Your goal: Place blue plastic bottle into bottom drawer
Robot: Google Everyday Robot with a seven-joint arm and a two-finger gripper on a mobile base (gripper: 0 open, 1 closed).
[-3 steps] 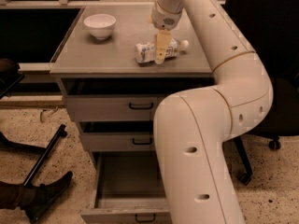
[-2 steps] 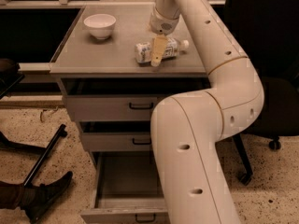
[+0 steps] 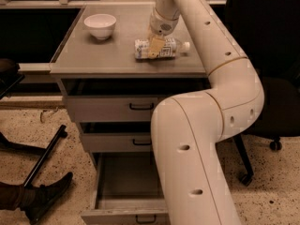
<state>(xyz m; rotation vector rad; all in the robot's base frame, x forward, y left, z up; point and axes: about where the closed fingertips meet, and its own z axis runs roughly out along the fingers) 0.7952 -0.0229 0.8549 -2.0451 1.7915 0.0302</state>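
Note:
The blue plastic bottle lies on its side on the grey cabinet top, white cap pointing right. My gripper hangs down from the white arm and sits right at the bottle's middle, covering part of the label. The bottle rests on the cabinet top. The bottom drawer is pulled out below, a deep grey tray with nothing visible in it and a small black handle on its front. My arm's large white links hide the drawer's right part.
A white bowl stands at the cabinet top's back left. The top drawer and middle drawer stand slightly out. A black office chair is at the right. A black pole and a dark shoe lie on the speckled floor at left.
My gripper has shifted slightly left along the bottle, from near its right half to its middle. The bottle has turned slightly on the cabinet top.

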